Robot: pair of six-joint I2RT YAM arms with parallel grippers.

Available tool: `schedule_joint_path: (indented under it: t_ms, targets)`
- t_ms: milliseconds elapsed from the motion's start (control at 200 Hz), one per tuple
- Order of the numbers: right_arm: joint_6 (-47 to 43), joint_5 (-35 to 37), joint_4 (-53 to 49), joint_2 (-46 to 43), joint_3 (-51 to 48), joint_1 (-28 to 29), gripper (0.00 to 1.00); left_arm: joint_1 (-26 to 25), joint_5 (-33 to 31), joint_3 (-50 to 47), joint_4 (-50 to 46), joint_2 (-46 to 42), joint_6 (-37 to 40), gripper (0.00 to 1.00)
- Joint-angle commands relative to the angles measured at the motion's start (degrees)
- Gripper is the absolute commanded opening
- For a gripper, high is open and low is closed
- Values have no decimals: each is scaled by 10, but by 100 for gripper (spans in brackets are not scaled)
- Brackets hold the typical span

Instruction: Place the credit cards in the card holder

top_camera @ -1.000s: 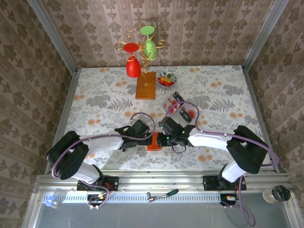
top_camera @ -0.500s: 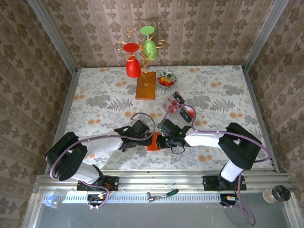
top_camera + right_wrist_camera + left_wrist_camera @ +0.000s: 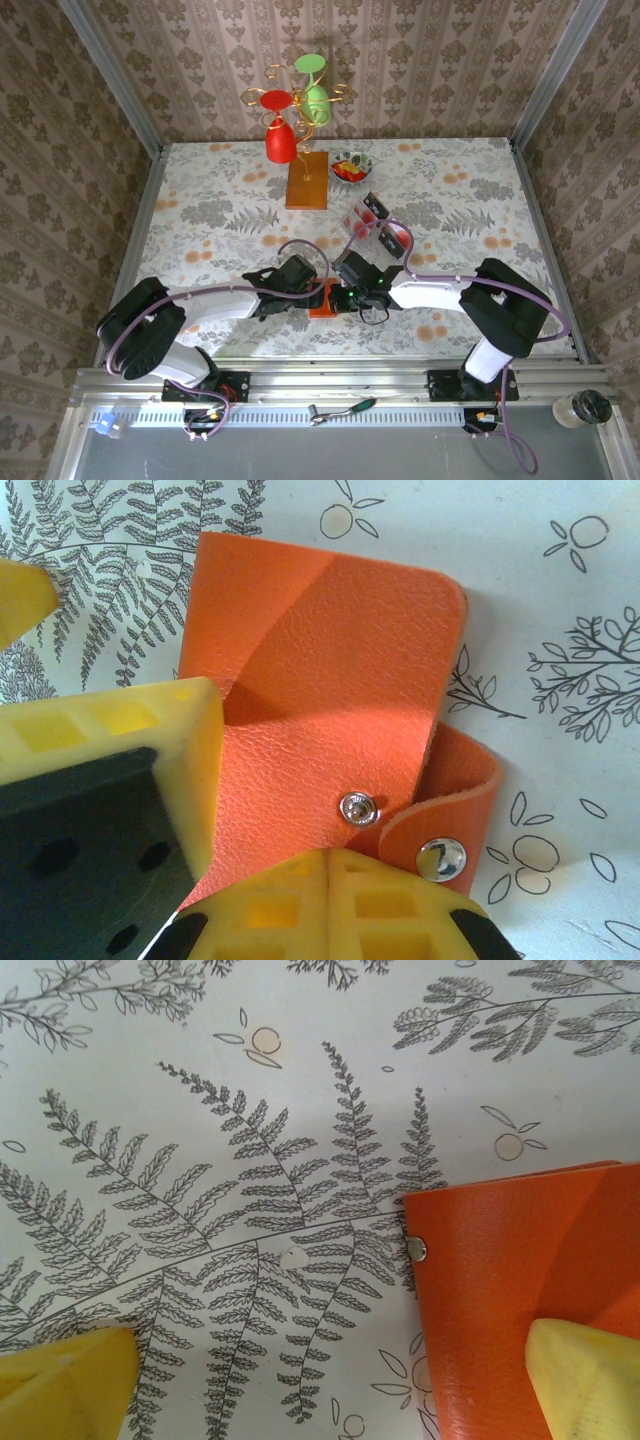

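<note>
Down at the front of the table (image 3: 470,200) with the card holder (image 3: 320,660): right gripper (image 3: 330,880) pinched fully shut by its snap (image 3: 357,808), left gripper (image 3: 320,1380) gaping, empty. Looks soft, light, floppy; best taken by the loose flap (image 3: 455,780).

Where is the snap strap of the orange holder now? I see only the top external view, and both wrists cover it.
Observer: In the right wrist view the strap of the card holder is unfastened and curls up beside it; both snap halves are bare.
Operator: Are the left jaws closed on it?
Observer: No. The left gripper is wide open; one finger sits over the orange cover, the other over the tablecloth.
Operator: And the right one?
Observer: The right gripper is shut, fingertips together at the holder's edge; whether they pinch leather I cannot tell.
</note>
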Motion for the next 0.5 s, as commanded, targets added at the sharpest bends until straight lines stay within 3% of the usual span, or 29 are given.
schedule_joint_path:
  t_ms: [0, 260, 495]
  targets:
    - [-1, 6, -34, -22, -2, -4, 10, -7, -22, -17, -11, 19, -12, 100]
    - [-8, 45, -109, -121, -4, -38, 21, -18, -48, -19, -22, 28, -16, 100]
    - [-47, 40, -166, -84, 34, -50, 33, -23, -60, -21, -26, 26, -20, 100]
